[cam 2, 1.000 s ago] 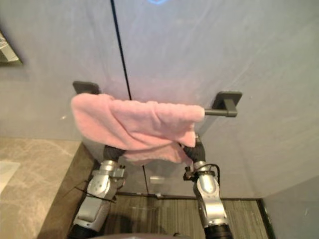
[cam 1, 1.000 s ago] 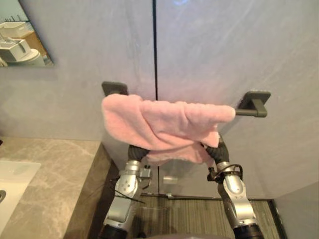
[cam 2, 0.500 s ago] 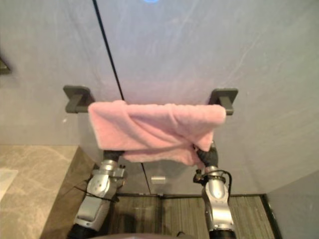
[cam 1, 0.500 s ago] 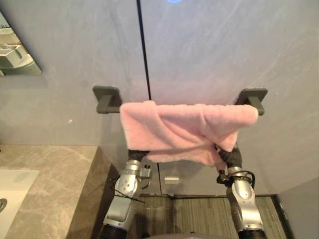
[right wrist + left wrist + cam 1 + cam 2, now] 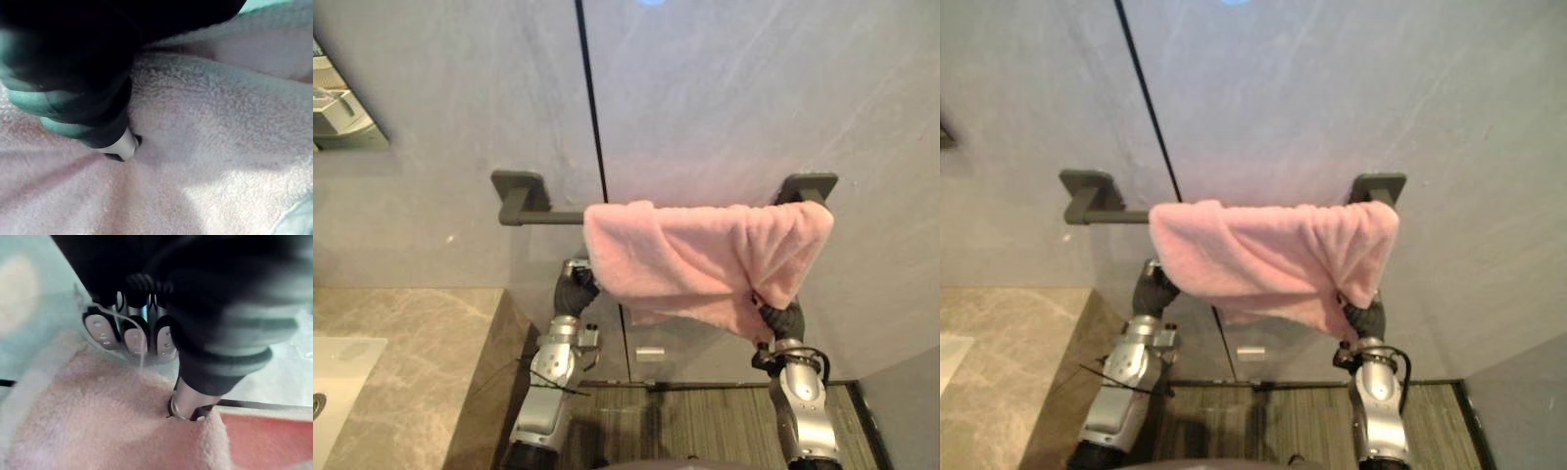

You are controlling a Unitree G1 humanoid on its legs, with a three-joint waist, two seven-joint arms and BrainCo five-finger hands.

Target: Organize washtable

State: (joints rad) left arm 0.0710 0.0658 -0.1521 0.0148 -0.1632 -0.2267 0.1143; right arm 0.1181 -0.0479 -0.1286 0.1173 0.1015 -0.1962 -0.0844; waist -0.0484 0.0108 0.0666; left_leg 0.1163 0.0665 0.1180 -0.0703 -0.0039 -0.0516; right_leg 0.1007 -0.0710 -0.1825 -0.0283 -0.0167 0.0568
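Facing a grey wall (image 5: 724,98) with a dark bar (image 5: 543,217) across it; marble counter (image 5: 401,352) down at 8 o'clock. Draped over the bar's 3 o'clock half, a pink towel (image 5: 695,255), bunched and hanging unevenly. At its 7 o'clock edge, left hand (image 5: 137,338), curled with the thumb touching the cloth. At its 5 o'clock corner, right hand (image 5: 122,143) closed, pinching the cloth.
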